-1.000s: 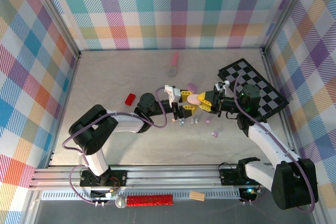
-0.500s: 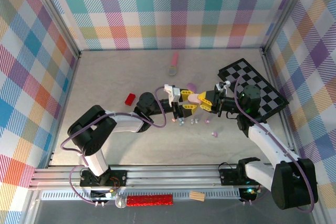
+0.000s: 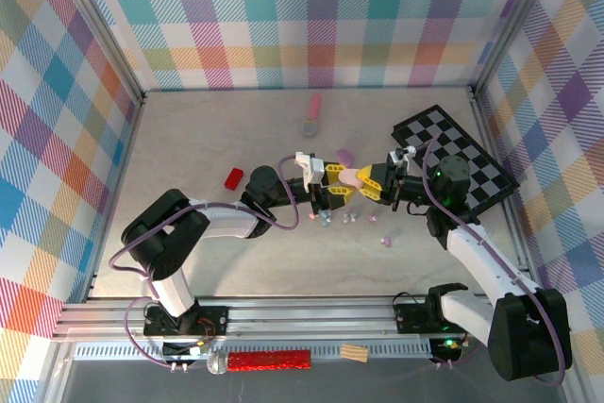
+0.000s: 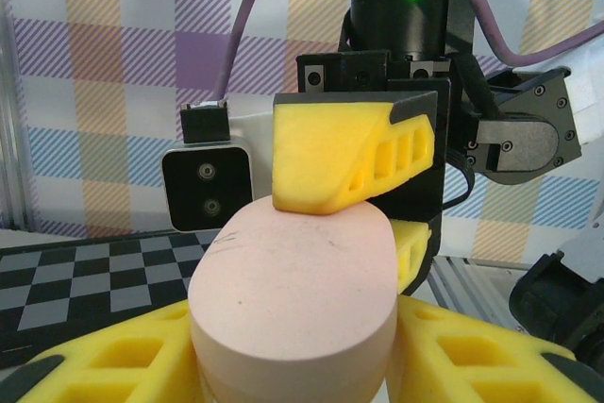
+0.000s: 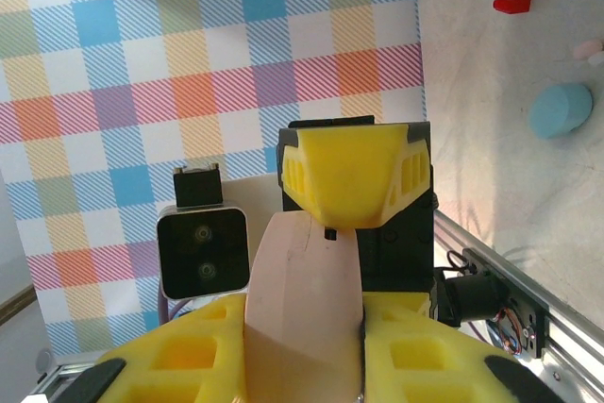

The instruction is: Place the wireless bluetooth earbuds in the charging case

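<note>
— Who has the case [image 3: 351, 177]?
— Both. The left gripper [image 3: 332, 192] and right gripper [image 3: 370, 182] each clamp it, mid-air.
— The earbuds [image 3: 347, 219]?
— Loose on the table [image 3: 217, 139], just nearer the bases than the jaws, outside them.

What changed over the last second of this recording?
The left gripper closed in tighter on the pink case, which the right gripper also grips. The right arm held still. The case, the loose earbuds on the table and the red brick stayed put.
</note>
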